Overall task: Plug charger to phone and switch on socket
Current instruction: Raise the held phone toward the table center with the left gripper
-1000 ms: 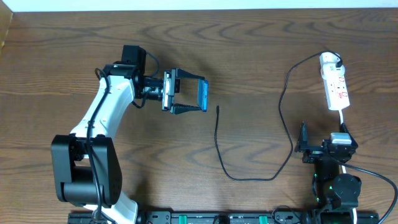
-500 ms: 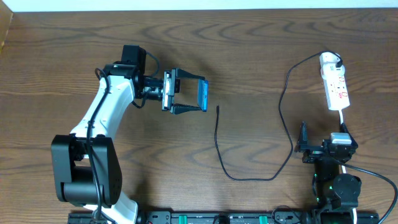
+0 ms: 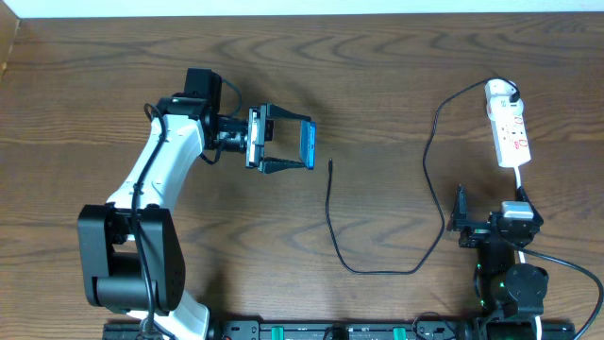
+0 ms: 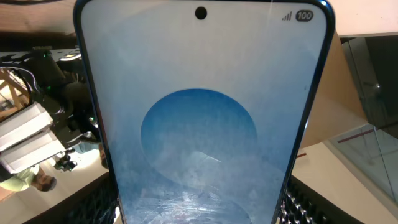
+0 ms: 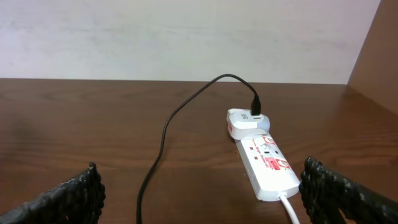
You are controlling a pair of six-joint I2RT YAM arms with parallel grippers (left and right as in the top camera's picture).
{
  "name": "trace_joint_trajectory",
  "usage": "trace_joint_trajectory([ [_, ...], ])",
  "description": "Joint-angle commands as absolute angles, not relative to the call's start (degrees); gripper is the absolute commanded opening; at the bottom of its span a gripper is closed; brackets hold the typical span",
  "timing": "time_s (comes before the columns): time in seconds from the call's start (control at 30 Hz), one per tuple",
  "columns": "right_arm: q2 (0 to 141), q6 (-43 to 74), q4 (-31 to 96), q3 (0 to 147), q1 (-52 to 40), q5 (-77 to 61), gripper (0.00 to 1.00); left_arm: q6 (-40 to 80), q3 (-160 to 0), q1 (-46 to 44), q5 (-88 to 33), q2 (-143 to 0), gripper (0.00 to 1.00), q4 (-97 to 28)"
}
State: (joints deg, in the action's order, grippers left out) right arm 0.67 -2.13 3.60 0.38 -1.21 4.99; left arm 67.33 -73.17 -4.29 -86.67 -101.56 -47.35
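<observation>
Brown desk (image 3: 396, 85): left hand (image 3: 302, 144) is clamping phone (image 4: 199, 124); right hand (image 3: 461, 222) is gaping, empty; misaligned charger (image 3: 330, 179) is probably risking slippage.

Dark wood-grain bench (image 3: 396, 76), smooth with a low sheen; phone (image 4: 199, 124) screen glossy, faintly smeared glass; socket (image 5: 266, 165) shiny white plastic; charger (image 3: 327, 203) cable matt black

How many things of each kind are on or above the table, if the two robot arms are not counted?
phone: 1
charger cable: 1
power strip: 1
white plug adapter in the strip: 1
Total: 4
</observation>
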Motion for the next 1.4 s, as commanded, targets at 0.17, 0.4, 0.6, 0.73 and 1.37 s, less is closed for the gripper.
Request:
trace_joint_trajectory([
  [0.17, 0.3, -1.8, 3.7, 0.3, -1.6, 5.7, 0.99, 67.6, -73.1, -4.1, -88.9, -99.9, 0.07, -47.4],
  [0.4, 0.3, -1.8, 3.7, 0.3, -1.6, 5.7, 0.99, 67.6, -73.1, -4.1, -88.9, -99.9, 0.07, -47.4],
  [0.6, 0.3, -1.8, 3.7, 0.3, -1.6, 5.7, 0.99, 67.6, -73.1, -4.1, -88.9, -99.9, 0.07, -47.4],
  [0.73, 0.3, -1.8, 3.7, 0.3, -1.6, 5.7, 0.99, 67.6, -73.1, -4.1, -88.9, -99.9, 0.08, -47.4],
  [1.37, 0.3, -1.8, 3.7, 0.3, -1.6, 5.7, 0.99, 67.6, -73.1, -4.1, -78.3, -99.9, 0.07, -47.2],
])
